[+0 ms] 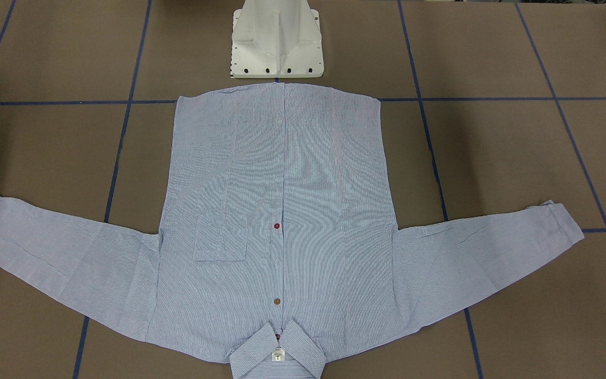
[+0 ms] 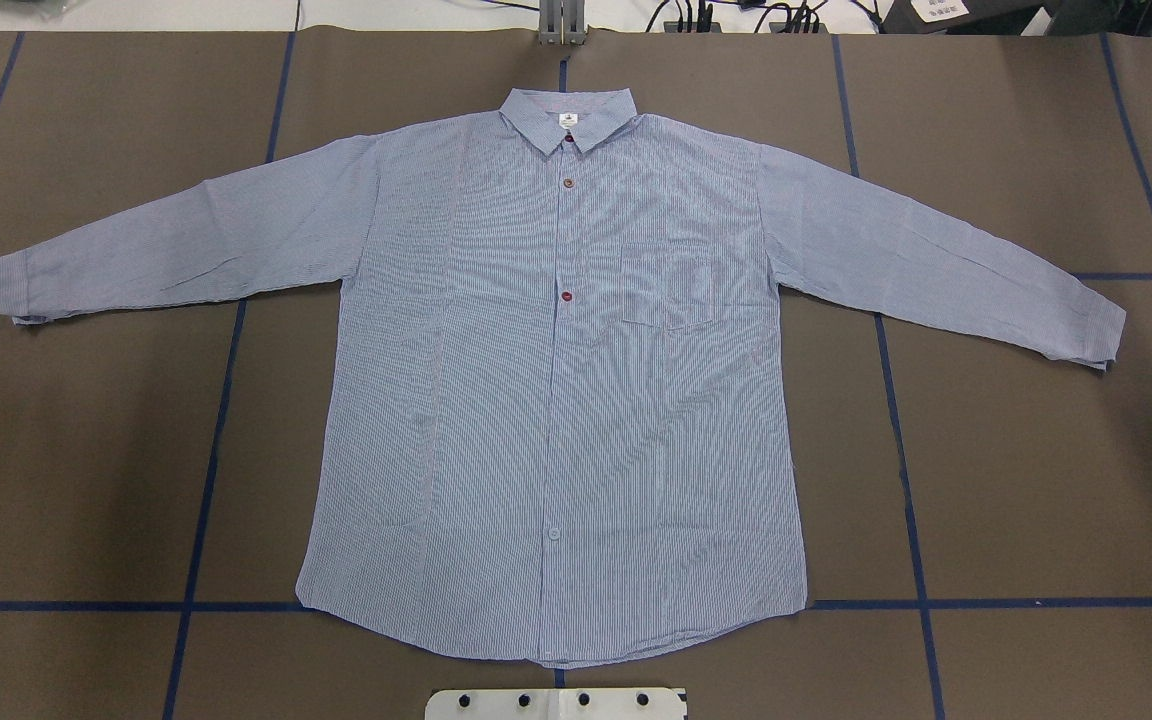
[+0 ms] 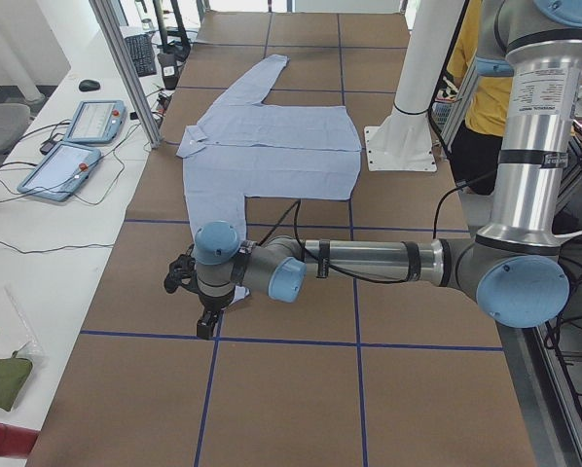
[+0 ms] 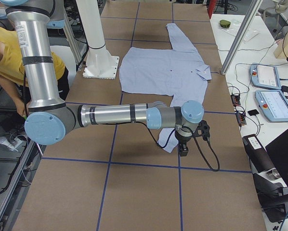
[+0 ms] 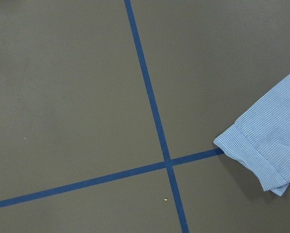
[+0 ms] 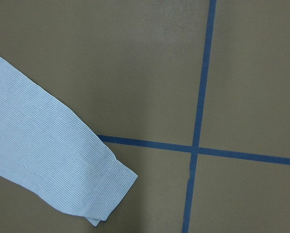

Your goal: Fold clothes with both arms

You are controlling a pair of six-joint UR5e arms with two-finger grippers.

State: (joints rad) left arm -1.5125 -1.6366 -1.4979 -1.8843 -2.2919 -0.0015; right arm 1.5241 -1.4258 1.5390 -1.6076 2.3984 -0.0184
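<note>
The light blue striped shirt [image 2: 556, 400] lies flat and face up on the brown table, buttoned, both sleeves spread out, collar [image 2: 568, 122] at the far side from the base. It also shows in the front view [image 1: 282, 210]. My left gripper [image 3: 205, 326] shows only in the exterior left view, hovering over the end of the near sleeve; I cannot tell if it is open. My right gripper [image 4: 183, 150] shows only in the exterior right view, over the other sleeve's end [image 4: 170, 144]; I cannot tell its state. The wrist views show each cuff [image 5: 266, 150] [image 6: 62, 174] lying flat, no fingers in frame.
The white pedestal base [image 1: 276, 39] stands just behind the shirt's hem. Blue tape lines [image 2: 206, 470] grid the table. Teach pendants [image 3: 87, 122] lie on a side bench beyond an aluminium post [image 3: 126, 68]. A person in a yellow shirt [image 3: 486, 92] stands behind the robot.
</note>
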